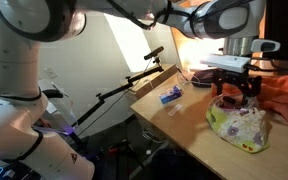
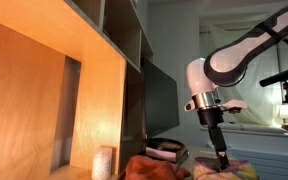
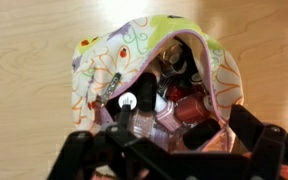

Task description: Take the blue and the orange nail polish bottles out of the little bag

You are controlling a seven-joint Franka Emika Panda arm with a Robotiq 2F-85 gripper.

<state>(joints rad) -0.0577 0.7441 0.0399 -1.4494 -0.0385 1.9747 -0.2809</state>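
Gripper (image 1: 234,93) released, jaws spread, empty, just above the little bag (image 1: 239,125) on the table (image 1: 181,125).
Left to right: small blue item (image 1: 170,96) on table, bag, orange-red cloth (image 1: 284,95). Wrist view: bag mouth open, nail polish bottles (image 3: 184,105) inside, one reddish-orange.

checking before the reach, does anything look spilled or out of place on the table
Nothing spilled. The small soft flowered pouch with pink trim gapes open, its bottles jumbled at mixed angles inside. One small blue object lies alone on the wooden table, apart from the pouch; too small to identify.
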